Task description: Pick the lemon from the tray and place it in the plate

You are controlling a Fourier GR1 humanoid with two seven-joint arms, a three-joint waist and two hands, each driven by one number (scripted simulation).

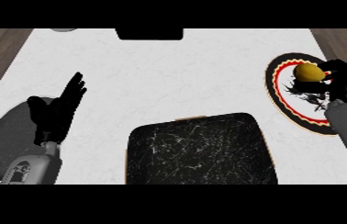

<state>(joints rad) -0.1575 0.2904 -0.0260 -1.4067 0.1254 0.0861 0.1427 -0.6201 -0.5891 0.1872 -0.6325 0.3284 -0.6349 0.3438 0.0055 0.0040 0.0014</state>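
Lemon (308, 72) over plate (279, 95), right robot hand (328, 81) seemingly curled round it from the right; left robot hand (59, 108) open, resting far off.

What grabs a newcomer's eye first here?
The yellow lemon at the right edge, over the red-rimmed plate, with the right hand curled round it. Next the big black tray at bottom centre, nothing visible on it. The left hand rests open at the left, fingers up.
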